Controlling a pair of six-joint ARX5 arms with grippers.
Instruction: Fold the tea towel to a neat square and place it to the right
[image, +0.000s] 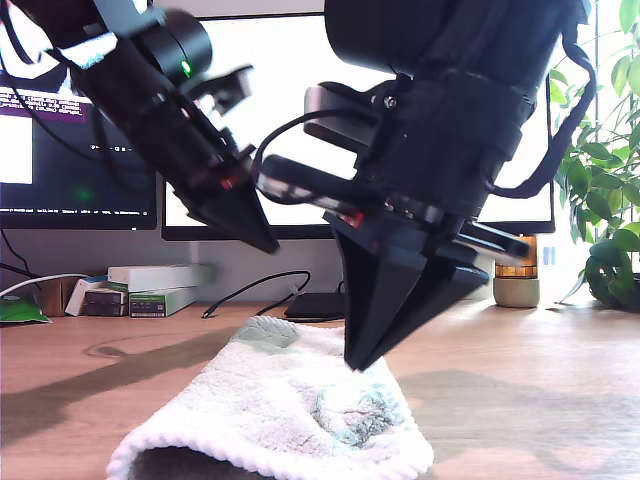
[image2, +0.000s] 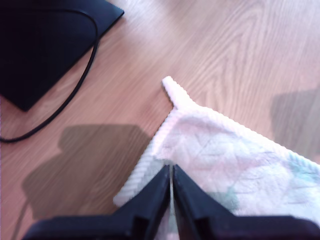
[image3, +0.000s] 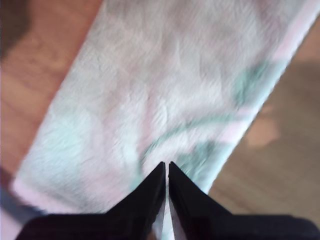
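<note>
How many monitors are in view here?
2. One monitor with dark terminal text stands at the exterior view's left; the other monitor, bright white, is in the middle behind the arms. More may be hidden behind the arms.

The fluffy off-white fleece tea towel (image: 275, 410) lies on the wooden table (image: 520, 390), monitors (image: 270, 130) far behind it, boxes (image: 150, 288) at the exterior view's far left.

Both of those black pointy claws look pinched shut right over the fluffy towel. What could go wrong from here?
Just guesses. My first gripper hangs over the fluffy off-white tea towel near its ribbed corner; with jaws shut it may push the edge and bunch it. My second gripper, also shut, is over the towel's middle, so pressing down could crease it. A black cable lies nearby on the wooden desk and could snag.
</note>
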